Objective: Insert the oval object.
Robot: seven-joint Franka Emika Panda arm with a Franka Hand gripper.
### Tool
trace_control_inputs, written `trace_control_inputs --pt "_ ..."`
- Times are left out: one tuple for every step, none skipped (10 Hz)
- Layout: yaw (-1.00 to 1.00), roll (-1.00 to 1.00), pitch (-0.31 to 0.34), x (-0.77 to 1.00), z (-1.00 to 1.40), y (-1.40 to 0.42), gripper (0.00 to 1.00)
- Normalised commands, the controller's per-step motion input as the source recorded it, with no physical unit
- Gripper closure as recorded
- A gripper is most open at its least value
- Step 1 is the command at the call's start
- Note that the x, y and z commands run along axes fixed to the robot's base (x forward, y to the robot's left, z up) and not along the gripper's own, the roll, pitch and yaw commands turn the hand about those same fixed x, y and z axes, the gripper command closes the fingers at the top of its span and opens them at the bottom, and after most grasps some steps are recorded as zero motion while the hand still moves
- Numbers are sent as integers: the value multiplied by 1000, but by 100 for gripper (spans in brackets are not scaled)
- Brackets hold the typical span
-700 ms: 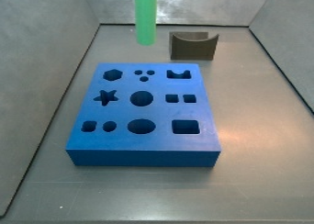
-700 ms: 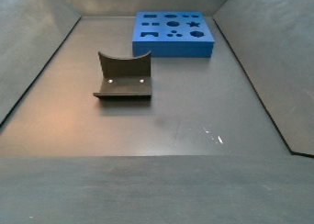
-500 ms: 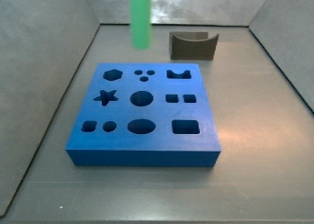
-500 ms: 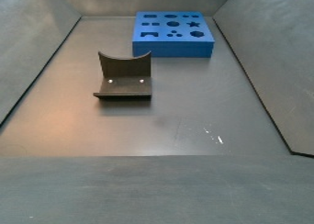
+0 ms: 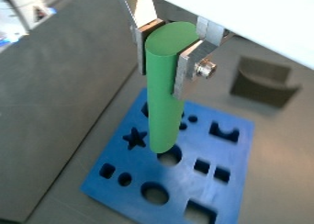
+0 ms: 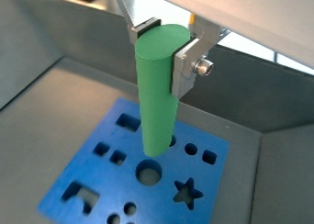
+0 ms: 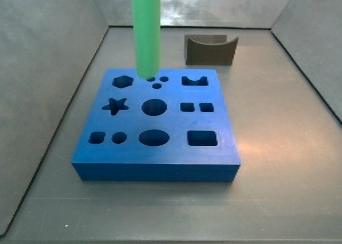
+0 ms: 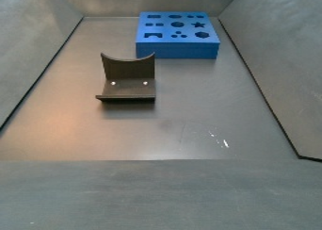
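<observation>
My gripper (image 5: 168, 49) is shut on the top of the oval object (image 5: 166, 90), a long bright green peg that hangs upright between the silver fingers in both wrist views (image 6: 157, 90). The blue block (image 7: 160, 138) with shaped holes lies on the floor below it and shows in both wrist views (image 5: 175, 175) (image 6: 117, 177). In a side view the peg (image 7: 144, 28) comes down from the top edge, with its lower end over the block's back part, beside the hexagon hole (image 7: 123, 80). I cannot tell whether it touches the block. The gripper is out of frame in both side views.
A dark grey curved block (image 7: 211, 50) stands behind the blue block near the back wall, and also shows in the other side view (image 8: 127, 78) and in a wrist view (image 5: 265, 81). Grey walls enclose the floor. The blue block (image 8: 176, 47) lies at one end.
The green peg has moved down and a little to the left in the side view, from behind the block to over its back part.
</observation>
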Motion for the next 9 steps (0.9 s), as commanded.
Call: trace_control_inputs --pt "-869 0 -33 0 -260 -374 100" --pt "-880 0 -29 0 -257 -363 100" --pt "-880 0 -26 0 -254 -360 100" --pt "-871 0 -13 0 -254 -363 100" --pt "-869 0 -11 0 -257 -366 100" --pt "-820 0 -3 49 -280 -369 100" --pt "-866 16 0 49 -326 -329 100" --pt "-926 37 0 14 -326 -260 100" --pt "-986 47 0 0 -274 -143 100"
